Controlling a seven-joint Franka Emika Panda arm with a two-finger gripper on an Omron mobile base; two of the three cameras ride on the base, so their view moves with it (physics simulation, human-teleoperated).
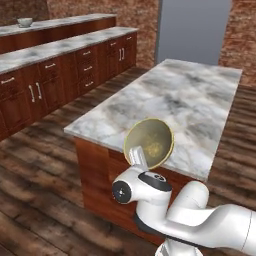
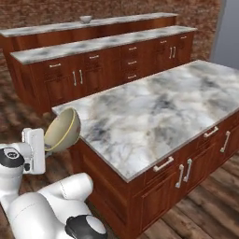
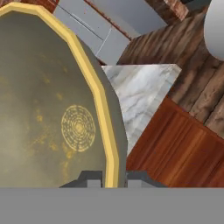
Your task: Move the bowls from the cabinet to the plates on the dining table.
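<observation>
Gripping the tan bowl (image 3: pixel 52 109) by its yellow rim, the pincer (image 3: pixel 111 177) was clamped with one tip on each side. Bowl hung on edge, mouth facing back at the wrist, right at the near corner of the marble island (image 1: pixel 190 100). I'd keep it slow and level it before setting down. Second bowl (image 2: pixel 86 19) sat way off on the far desk (image 2: pixel 121 20).

Big marble-top island (image 1: pixel 200 95) sits mid-room w/ red-brown wood sides; the side seen from the right has drawers and doors w/ silver handles (image 2: pixel 164 164). Behind it runs a marble counter (image 2: pixel 100 44) over drawer and door fronts. Dark wood plank floor (image 1: pixel 35 165), brick wall (image 2: pixel 56 11) at the back, plus a plain grey panel (image 1: pixel 192 30) beyond the island's far end.
</observation>
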